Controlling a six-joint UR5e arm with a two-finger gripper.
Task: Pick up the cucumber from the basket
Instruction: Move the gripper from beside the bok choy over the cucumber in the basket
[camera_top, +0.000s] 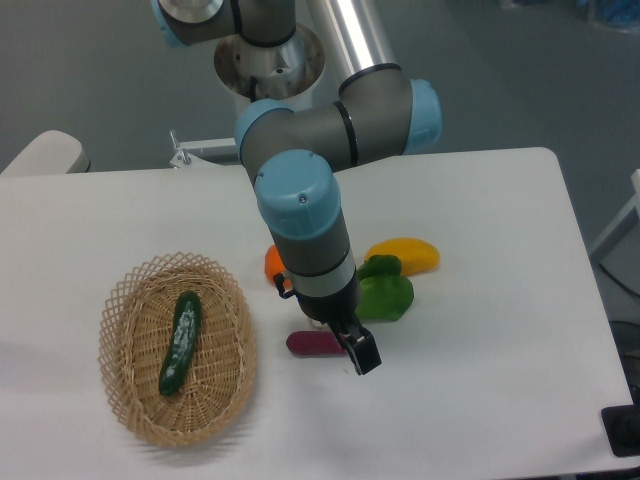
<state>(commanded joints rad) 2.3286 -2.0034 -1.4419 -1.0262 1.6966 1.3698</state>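
The dark green cucumber (180, 341) lies lengthwise inside the tan wicker basket (120, 385) at the front left of the table. My gripper (358, 352) hangs to the right of the basket, well apart from it, just beside a purple vegetable. Its black fingertips (366, 357) point down at the table and stand wide apart, one to the left and one to the front right. Nothing is visibly held.
A purple oblong vegetable (314, 344) lies right by the gripper. Behind it sit a green pepper (386, 292), a yellow vegetable (406, 255) and an orange item (272, 262), the last partly hidden by the arm. The arm's base (268, 60) stands at the table's far edge.
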